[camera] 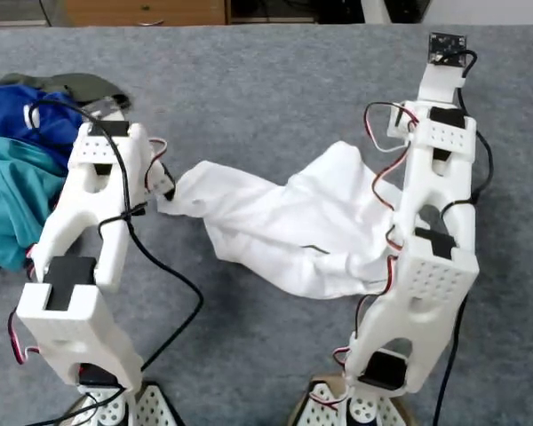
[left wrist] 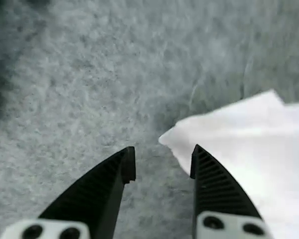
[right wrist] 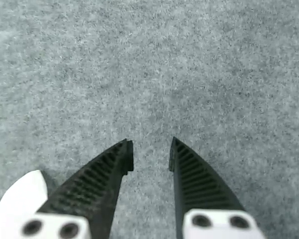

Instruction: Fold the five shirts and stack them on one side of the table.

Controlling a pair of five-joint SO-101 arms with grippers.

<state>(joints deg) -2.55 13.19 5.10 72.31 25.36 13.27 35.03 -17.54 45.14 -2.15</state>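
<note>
A crumpled white shirt (camera: 293, 226) lies spread across the middle of the grey carpeted table (camera: 249, 80). My left gripper (camera: 165, 188) sits at the shirt's left tip. In the left wrist view that gripper (left wrist: 163, 162) is open, and a white shirt corner (left wrist: 239, 139) lies just past one fingertip, not clamped. My right gripper (right wrist: 150, 154) is open by a narrow gap over bare carpet, holding nothing. A scrap of the white shirt (right wrist: 20, 196) shows beside one of its fingers (right wrist: 97, 179). The right arm (camera: 431, 240) stretches along the shirt's right edge.
A heap of unfolded shirts lies at the far left: a blue one (camera: 9, 111), a teal one (camera: 13, 191) and a dark one (camera: 84, 87). Wooden furniture (camera: 142, 11) stands beyond the table's far edge. Bare carpet (camera: 275, 355) lies in front, between the arm bases.
</note>
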